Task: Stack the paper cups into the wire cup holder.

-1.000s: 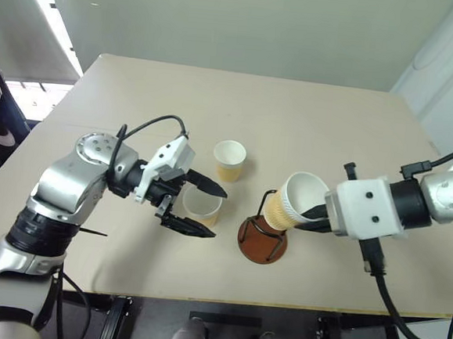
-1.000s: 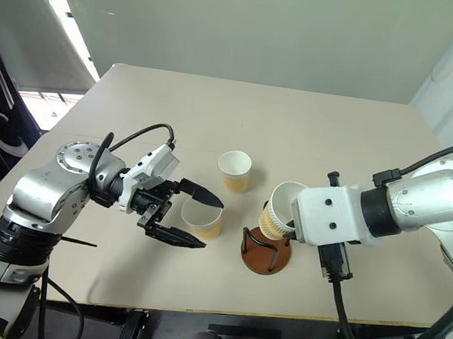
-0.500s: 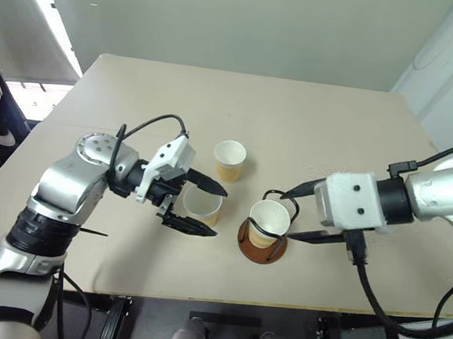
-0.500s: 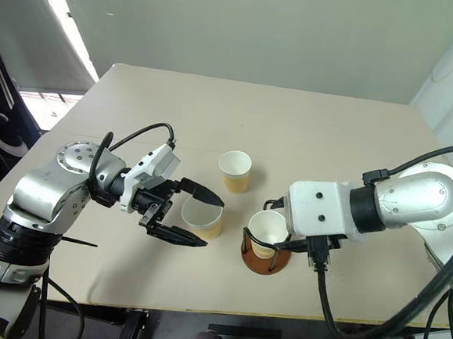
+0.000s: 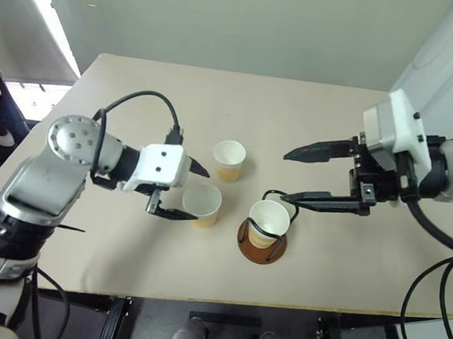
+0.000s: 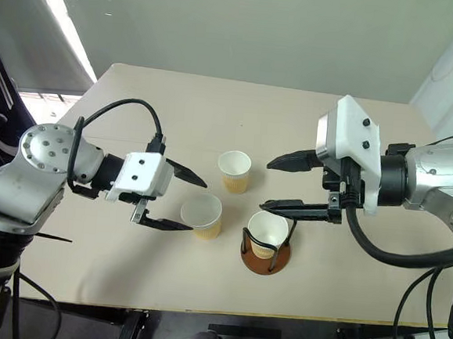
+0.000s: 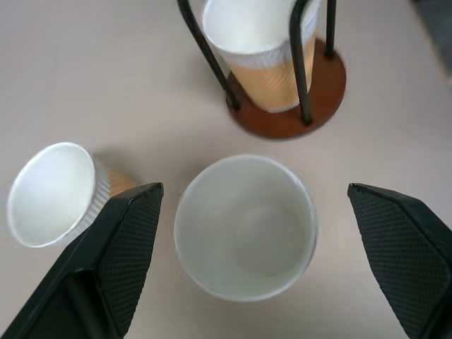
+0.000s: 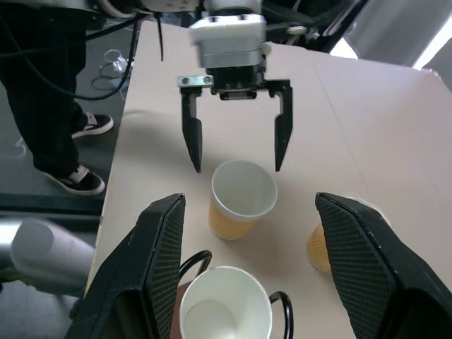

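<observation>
Your right gripper hangs with jaws apart and empty above the wire cup holder, which holds 1 cup. Your left gripper, jaws wide, flanks a second cup on the counter; a third cup stands behind.

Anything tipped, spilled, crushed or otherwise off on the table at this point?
Nothing stands out. One paper cup sits upright inside the wire cup holder. The other two cups stand upright on the table, undamaged. Both the left gripper and right gripper are open and empty.
</observation>
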